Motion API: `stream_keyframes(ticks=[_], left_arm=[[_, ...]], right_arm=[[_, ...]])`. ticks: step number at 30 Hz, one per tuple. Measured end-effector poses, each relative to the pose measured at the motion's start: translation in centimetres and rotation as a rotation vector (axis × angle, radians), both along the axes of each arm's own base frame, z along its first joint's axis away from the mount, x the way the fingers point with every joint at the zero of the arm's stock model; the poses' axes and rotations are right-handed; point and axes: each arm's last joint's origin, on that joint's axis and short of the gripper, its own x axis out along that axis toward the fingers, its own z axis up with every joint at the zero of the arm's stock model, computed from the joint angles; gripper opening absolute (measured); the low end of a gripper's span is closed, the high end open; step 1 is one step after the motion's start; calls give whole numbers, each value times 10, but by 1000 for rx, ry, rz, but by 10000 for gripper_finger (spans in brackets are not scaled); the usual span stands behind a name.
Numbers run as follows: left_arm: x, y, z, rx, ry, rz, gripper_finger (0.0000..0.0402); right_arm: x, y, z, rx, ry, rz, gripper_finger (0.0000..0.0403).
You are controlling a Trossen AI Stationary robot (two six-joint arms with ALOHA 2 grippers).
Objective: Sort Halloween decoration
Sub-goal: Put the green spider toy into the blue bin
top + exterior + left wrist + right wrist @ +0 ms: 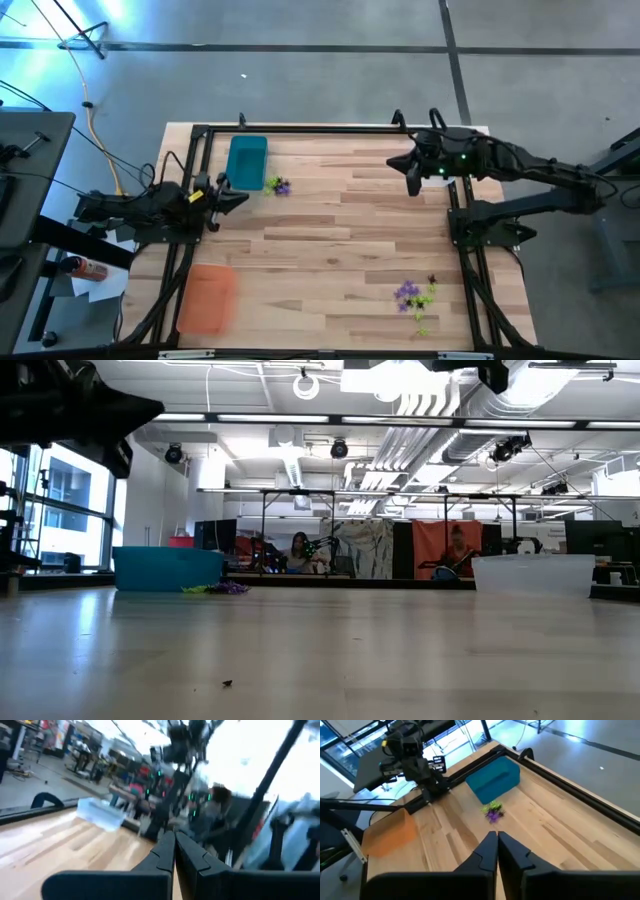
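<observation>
The wooden desk carries three trays: a teal tray at its far left, an orange tray at its near left, and a clear tray that is made out only in the low and left wrist views. The Halloween decoration is found in two groups. The larger pile of purple, lime green and dark trinkets is spread near the desk's near right corner. A smaller cluster of purple and green pieces is set just beside the teal tray, on its right.

The left tool is held raised at the desk's left edge, pointed inward, with its two fingers pressed together and nothing held. The small cluster lies just ahead of it, slightly toward the far side, so this arm is judged the nearer one for those pieces.

The right tool is raised over the far right of the desk, its fingers likewise closed on nothing. The larger pile lies well apart from it, toward the near edge on the same side, so a sweep back along the right edge would be called for.

No long axis can be read on such tiny trinkets.
</observation>
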Motion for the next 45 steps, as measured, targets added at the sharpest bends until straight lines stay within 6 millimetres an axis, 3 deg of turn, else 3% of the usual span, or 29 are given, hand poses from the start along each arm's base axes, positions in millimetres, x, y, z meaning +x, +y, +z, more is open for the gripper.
stream_keyframes(ticks=[6,16,24,30,36,39,45], left_arm=[[11,2,33,-1,83,77,45],[78,2,97,105,505,115,177],[110,1,133,148,535,109,206],[123,1,126,-28,617,122,201],[149,17,112,40,1175,125,192],[162,34,92,2,1436,202,189],[183,50,37,-96,1667,265,181]], right_arm=[[0,1,-1,-25,16,19,8],[-3,6,-8,-9,100,182,1],[-5,8,-12,-74,154,298,1],[-5,8,-12,-145,165,339,1],[-1,6,-10,-183,141,321,0],[3,5,-10,-194,138,299,0],[10,4,-14,-130,148,262,0]])
